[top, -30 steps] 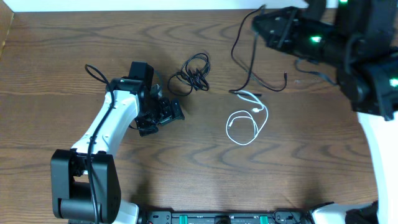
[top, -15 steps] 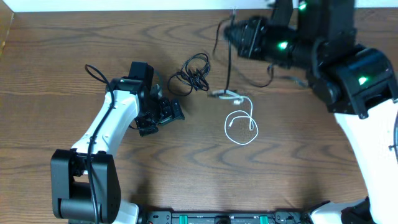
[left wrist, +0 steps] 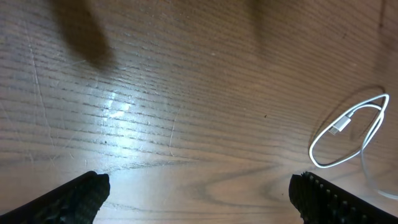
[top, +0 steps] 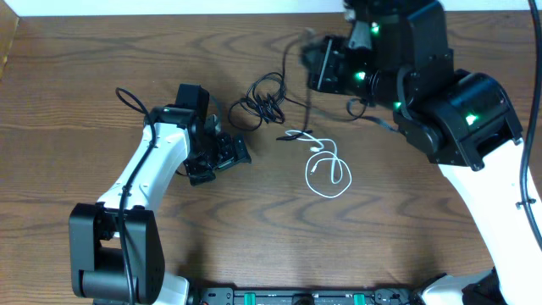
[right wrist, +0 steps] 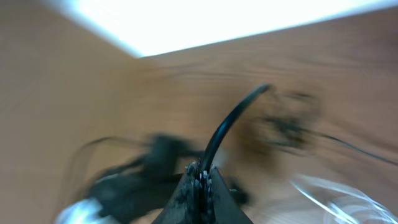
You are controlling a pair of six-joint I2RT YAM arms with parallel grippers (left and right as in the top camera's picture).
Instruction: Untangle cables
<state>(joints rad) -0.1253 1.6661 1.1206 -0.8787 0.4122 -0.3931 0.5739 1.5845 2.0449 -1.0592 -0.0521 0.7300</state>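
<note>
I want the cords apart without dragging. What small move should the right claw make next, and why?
Probably lift straight up a little: the right claw is shut on a black cable whose hanging end drops beside the white cable, so rising should show whether they are hooked.

a brown wood-grain table (top: pixel 68 68) meets a white strip (top: pixel 169 7).

Left hand (left wrist: pixel 199 190) spread, right hand (right wrist: pixel 200 177) clamped
</note>
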